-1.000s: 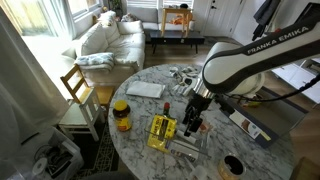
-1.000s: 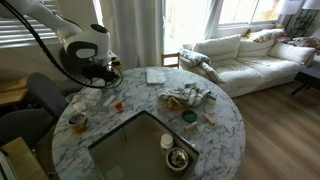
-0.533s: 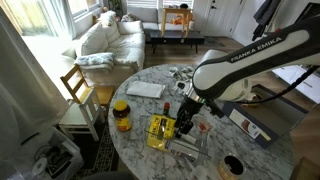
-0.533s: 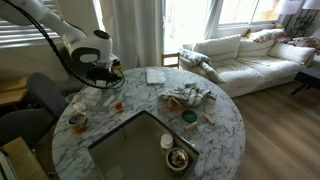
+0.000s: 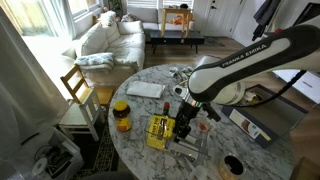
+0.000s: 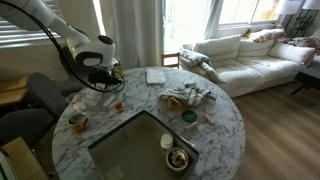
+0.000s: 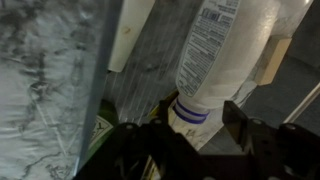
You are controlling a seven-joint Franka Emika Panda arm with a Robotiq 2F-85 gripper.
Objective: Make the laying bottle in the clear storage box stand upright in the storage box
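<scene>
In the wrist view the laying bottle (image 7: 225, 50), white with a printed label and blue bands at its neck, lies on the floor of the clear storage box (image 7: 150, 85). My gripper (image 7: 187, 125) straddles the banded neck, and both fingers (image 7: 132, 138) sit clear of its sides. In both exterior views the gripper (image 5: 185, 128) (image 6: 103, 84) is down in the clear storage box (image 5: 195, 146), right beside the yellow packet (image 5: 160, 132). In the first of them the bottle shows beside the fingers.
A yellow-lidded jar (image 5: 121, 113) stands near the table's edge beyond the yellow packet. A white book (image 5: 145, 89), a mug (image 5: 233, 165) and a long carton (image 5: 255, 125) share the round marble table (image 5: 140, 150). A second white item (image 7: 130, 35) lies beside the bottle.
The arm has come down and towards the yellow packet, into the box. Its jaws have narrowed from wide open, but not yet onto the bottle's neck.
</scene>
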